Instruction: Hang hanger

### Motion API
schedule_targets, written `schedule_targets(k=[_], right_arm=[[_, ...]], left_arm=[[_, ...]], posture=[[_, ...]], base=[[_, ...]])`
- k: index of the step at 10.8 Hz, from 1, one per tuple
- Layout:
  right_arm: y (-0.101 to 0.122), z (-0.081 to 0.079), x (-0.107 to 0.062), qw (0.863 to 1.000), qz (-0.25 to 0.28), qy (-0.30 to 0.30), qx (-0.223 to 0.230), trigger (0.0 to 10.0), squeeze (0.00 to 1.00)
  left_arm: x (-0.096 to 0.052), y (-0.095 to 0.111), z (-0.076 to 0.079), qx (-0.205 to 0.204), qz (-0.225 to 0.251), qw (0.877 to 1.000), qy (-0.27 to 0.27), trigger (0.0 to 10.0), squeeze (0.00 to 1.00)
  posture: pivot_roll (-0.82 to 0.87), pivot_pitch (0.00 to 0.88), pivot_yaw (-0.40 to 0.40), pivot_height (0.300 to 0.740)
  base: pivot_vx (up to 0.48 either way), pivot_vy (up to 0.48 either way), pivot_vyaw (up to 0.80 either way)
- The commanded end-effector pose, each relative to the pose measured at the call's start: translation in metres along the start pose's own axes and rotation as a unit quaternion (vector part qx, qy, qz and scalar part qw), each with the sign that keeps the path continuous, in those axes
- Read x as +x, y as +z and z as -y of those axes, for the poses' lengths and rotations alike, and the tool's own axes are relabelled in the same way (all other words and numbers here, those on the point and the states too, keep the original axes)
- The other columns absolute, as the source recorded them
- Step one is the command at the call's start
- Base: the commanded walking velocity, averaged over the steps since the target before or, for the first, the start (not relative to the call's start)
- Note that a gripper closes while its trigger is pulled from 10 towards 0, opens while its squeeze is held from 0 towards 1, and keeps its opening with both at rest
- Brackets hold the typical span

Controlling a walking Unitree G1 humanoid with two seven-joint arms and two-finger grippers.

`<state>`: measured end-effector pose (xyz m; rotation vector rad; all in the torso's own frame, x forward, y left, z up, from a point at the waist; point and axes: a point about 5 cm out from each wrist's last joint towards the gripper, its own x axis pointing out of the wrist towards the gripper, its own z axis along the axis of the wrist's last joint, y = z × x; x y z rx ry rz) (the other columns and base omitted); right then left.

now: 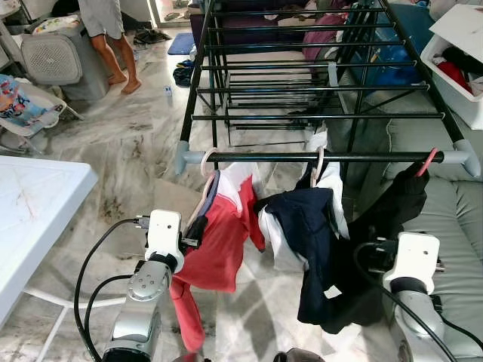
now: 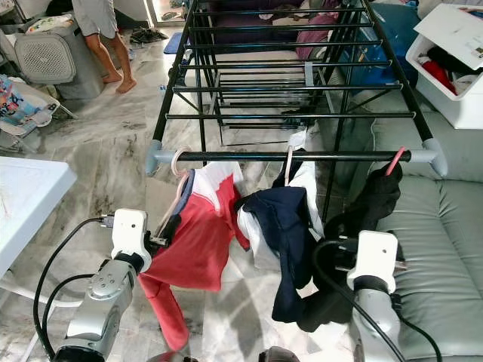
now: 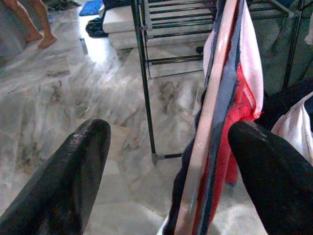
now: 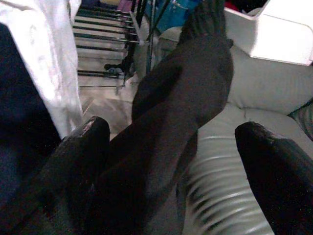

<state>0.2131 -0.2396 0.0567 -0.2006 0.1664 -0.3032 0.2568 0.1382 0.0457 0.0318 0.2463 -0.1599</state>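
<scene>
The left tool point(image 3: 166, 161) stands with its fingers spread wide, and the pale hanger point(image 3: 208, 122) carrying the red shirt point(image 1: 219, 234) runs between them, closer to one finger, with no firm pinch visible. The hanger's hook point(image 1: 205, 160) already sits over the rack's front rail point(image 1: 324, 157), just ahead of and above this tool. The right tool point(image 4: 173, 161) is also spread open, with the black garment point(image 4: 181, 98) draped between its fingers; that garment hangs from a red hook point(image 1: 429, 162) on the same rail, up and ahead of the tool.

The risks from here, as I judge them: if the left tool pulls back at an angle, a finger could snag the shirt's collar and drag the hook off the rail near its end cap point(image 1: 183, 158). The shirt hangs unevenly, which could tip the hanger. On the right, cloth lying across a finger could catch and tug the black garment down, or jostle the navy one point(image 1: 313, 234) beside it.
</scene>
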Motion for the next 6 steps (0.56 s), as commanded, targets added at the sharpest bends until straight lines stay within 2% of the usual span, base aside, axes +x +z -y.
schedule_targets(k=[1, 6], right_arm=[[0.0088, -0.0037, 0.0016, 1.000, 0.014, 0.006, 0.008, 10.0, 0.00], [0.0110, -0.0043, 0.0048, 1.000, 0.014, 0.010, 0.009, 10.0, 0.00]], left_arm=[[-0.0004, 0.0013, -0.0026, 0.002, -0.001, 1.000, 0.005, 10.0, 0.00], [0.0040, 0.0028, -0.0015, 0.003, -0.001, 1.000, 0.002, 10.0, 0.00]], posture=[[-0.07, 0.000, 0.041, 0.740], [-0.07, 0.000, 0.043, 0.740]], base=[[-0.281, 0.000, 0.00], [-0.281, 0.000, 0.00]])
